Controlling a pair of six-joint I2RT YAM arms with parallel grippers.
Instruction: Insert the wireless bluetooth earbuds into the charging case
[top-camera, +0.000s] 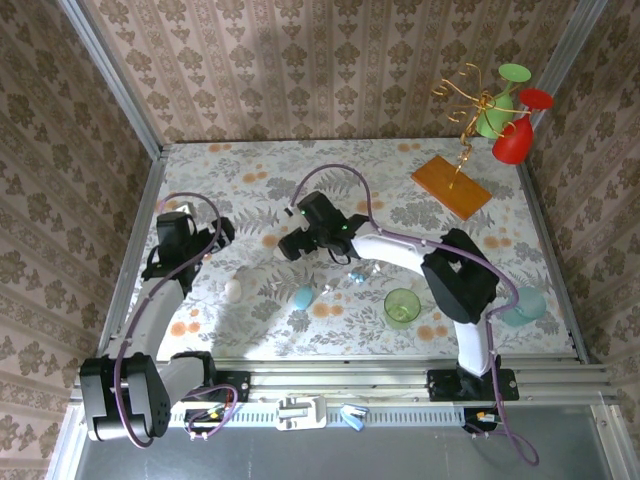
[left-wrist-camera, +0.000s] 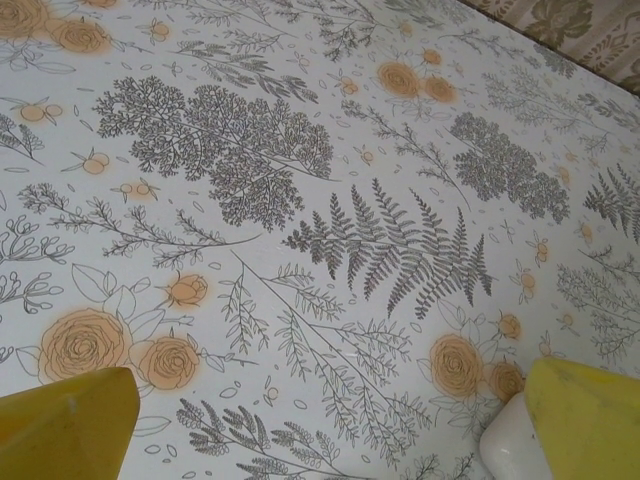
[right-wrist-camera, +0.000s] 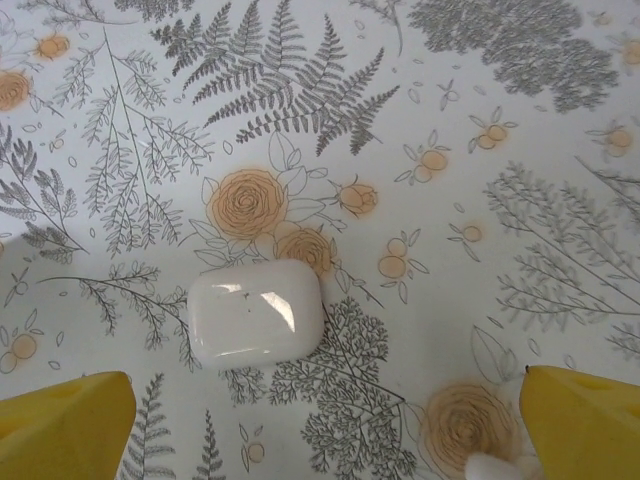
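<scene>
Near the middle of the overhead frame, the wireless bluetooth earbuds (top-camera: 357, 278) lie as tiny pale specks on the floral table (top-camera: 250, 170). They sit above the gap between a light-blue case (top-camera: 302, 297) and a green cup (top-camera: 402, 307). Just left of them, the right gripper (top-camera: 287, 247) hovers with its jaws spread wide. Its wrist view shows a white case (right-wrist-camera: 255, 312) ahead of the yellow fingertips (right-wrist-camera: 65, 425). Further left, the left gripper (top-camera: 220, 233) is likewise spread.

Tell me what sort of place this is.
Probably a robot test booth: wallpapered panels in a metal frame enclose a cloth-covered table, with a left arm and right arm bolted to a rail at its near edge.
</scene>
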